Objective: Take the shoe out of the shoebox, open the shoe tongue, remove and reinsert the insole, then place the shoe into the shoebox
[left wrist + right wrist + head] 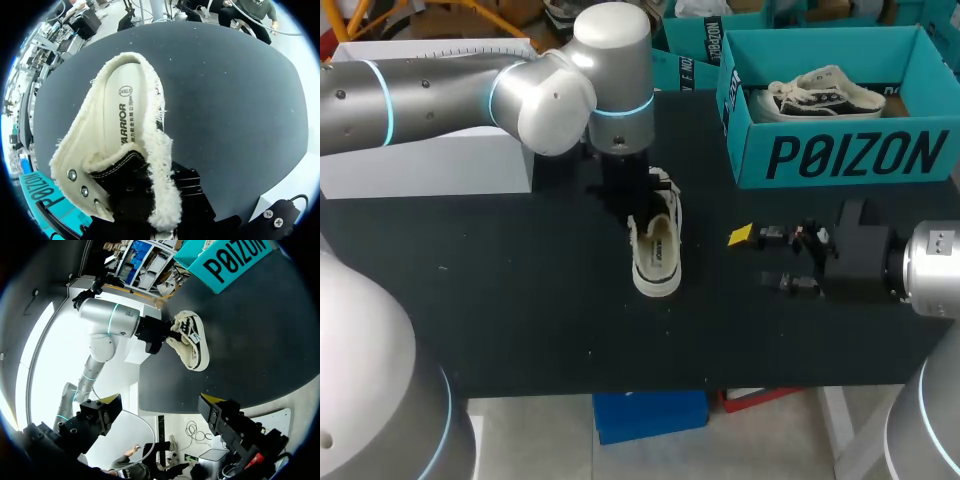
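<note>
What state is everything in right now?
sneaker: out of the shoebox, on the table
insole: seated inside the sneaker
shoebox: open, second sneaker inside
left gripper: at the sneaker's front, grip hidden
right gripper: open, empty, clear of the sneaker

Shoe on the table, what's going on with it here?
The left gripper appears to hold the shoe by one end on the table, outside the box. The insole sits inside the shoe. The right gripper hangs open and empty beside the shoe, not touching it. A second shoe lies in the box.
</note>
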You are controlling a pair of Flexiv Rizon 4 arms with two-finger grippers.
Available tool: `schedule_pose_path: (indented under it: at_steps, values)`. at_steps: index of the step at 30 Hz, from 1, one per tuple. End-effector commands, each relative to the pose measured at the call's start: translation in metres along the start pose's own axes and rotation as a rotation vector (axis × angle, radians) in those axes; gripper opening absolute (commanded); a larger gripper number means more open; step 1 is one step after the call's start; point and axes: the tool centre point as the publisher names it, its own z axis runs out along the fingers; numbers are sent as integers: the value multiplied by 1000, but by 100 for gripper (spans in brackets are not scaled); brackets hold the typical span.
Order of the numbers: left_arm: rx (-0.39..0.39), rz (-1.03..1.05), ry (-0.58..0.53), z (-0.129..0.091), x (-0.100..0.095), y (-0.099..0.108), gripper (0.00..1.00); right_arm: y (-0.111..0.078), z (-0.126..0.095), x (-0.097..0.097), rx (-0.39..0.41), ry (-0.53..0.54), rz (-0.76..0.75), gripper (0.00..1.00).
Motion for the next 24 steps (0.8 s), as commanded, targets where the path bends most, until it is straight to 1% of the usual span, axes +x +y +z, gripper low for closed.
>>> schedule_pose_path:
  at_steps: [1,3,5,7,11,14,16,19,21,24]
  values:
    - [-4,9,-11,-10,2,-5,0,0,1,0,0,1,0,100]
    - [-2,20,-11,-18,2,-8,0,0,1,0,0,1,0,100]
    - [-15,35,-30,-31,-1,-12,0,0,1,0,0,1,0,100]
    - [-11,40,-41,-43,-3,-13,0,0,1,0,0,1,0,100]
    - [-24,39,-70,-73,-4,-17,0,0,1,0,0,1,0,100]
    - [-39,25,-105,-97,-4,-15,0,0,1,0,0,1,0,100]
    - [-60,7,-125,-115,-3,-10,0,0,1,0,0,1,0,100]
    - [-68,-54,-154,-140,3,-2,0,0,1,0,0,1,0,100]
    - [-103,-112,-180,-159,10,7,0,0,1,0,0,1,0,100]
    - [-152,-193,-214,-185,27,21,0,0,1,0,0,1,0,100]
